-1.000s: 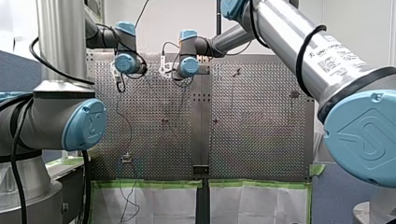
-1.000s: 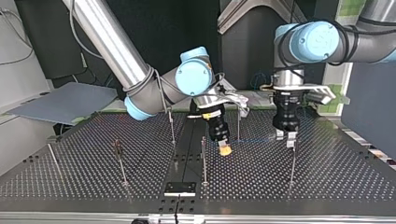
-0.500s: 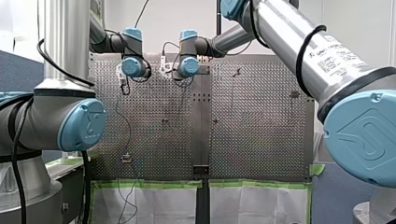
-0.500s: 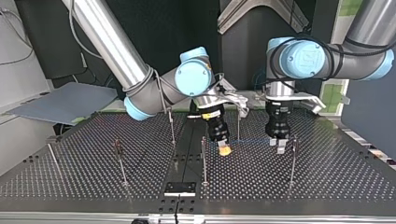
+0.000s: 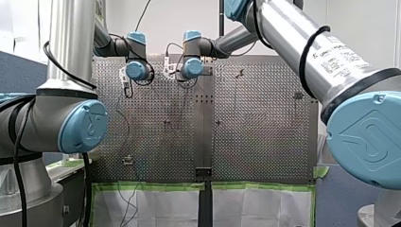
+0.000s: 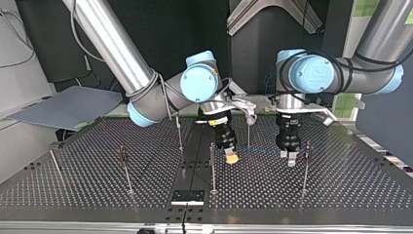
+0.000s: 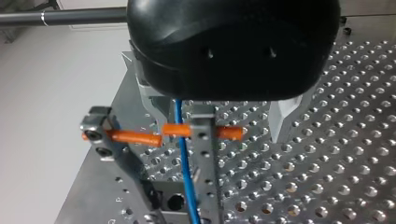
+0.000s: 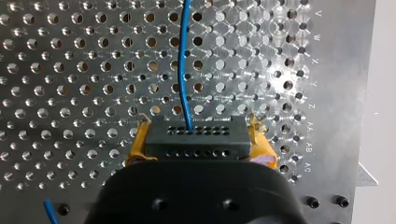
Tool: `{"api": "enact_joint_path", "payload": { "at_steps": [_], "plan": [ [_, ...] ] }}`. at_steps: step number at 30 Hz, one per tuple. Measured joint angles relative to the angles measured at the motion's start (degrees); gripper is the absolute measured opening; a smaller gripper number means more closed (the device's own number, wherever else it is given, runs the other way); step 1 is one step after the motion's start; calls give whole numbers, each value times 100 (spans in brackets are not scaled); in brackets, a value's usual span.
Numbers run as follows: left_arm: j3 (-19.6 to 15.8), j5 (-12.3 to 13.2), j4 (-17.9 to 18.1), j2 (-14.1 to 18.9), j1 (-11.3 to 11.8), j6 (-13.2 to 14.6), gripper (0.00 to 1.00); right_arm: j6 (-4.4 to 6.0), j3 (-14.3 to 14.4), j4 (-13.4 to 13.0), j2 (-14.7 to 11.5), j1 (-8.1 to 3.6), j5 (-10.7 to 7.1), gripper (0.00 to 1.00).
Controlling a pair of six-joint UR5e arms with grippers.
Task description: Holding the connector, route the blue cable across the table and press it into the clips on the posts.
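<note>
Right gripper [image 8: 200, 140] clamps connector [image 8: 210, 145].
Yellow pads [image 8: 136, 143] pinch it; cable [image 8: 181, 70] runs ahead. Left gripper [image 7: 217, 116] gapes wide, straddling cable and post [image 7: 204, 163].

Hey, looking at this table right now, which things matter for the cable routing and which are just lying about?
For the job: blue cable; connector in my right gripper; my left gripper; posts; perforated table.
Lying about: grey sheet beside the table; black plate at its edge; green tape.
</note>
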Motion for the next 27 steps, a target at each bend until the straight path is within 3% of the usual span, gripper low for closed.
{"api": "enact_joint_path", "payload": {
  "at_steps": [3, 4, 5, 6, 8, 9, 11, 12, 14, 27],
  "plan": [
    [11, 44, 6, -1, 6, -49, 100, 0, 0, 0, 0, -2, 0, 0],
    [13, 62, 7, -1, 6, -63, 92, 0, 0, 0, 0, -3, 0, 0],
    [13, 80, 8, -2, 8, -85, 74, 0, 0, 0, 1, -3, 0, 0],
    [13, 87, 8, -2, 9, -108, 74, 0, 0, 1, 1, -3, 0, 0],
    [12, 93, 5, -2, 10, -179, 44, 0, 0, 2, 0, -3, 0, 0],
    [11, 90, 1, -2, 10, -207, 44, 0, 0, 3, 0, -3, 0, 0],
    [11, 73, -12, -2, 11, -263, 18, 0, 0, 5, 0, -2, 0, 0],
    [11, 58, -20, -2, 11, -286, 18, 0, 0, 6, -1, -2, 0, 0],
    [9, 3, -55, -2, 10, -328, 3, 0, 0, 9, -1, -2, 0, 0],
    [-184, -507, -365, 4, -89, -181, 0, 15, 58, 129, 3, 11, 22, 0]
  ]
}}
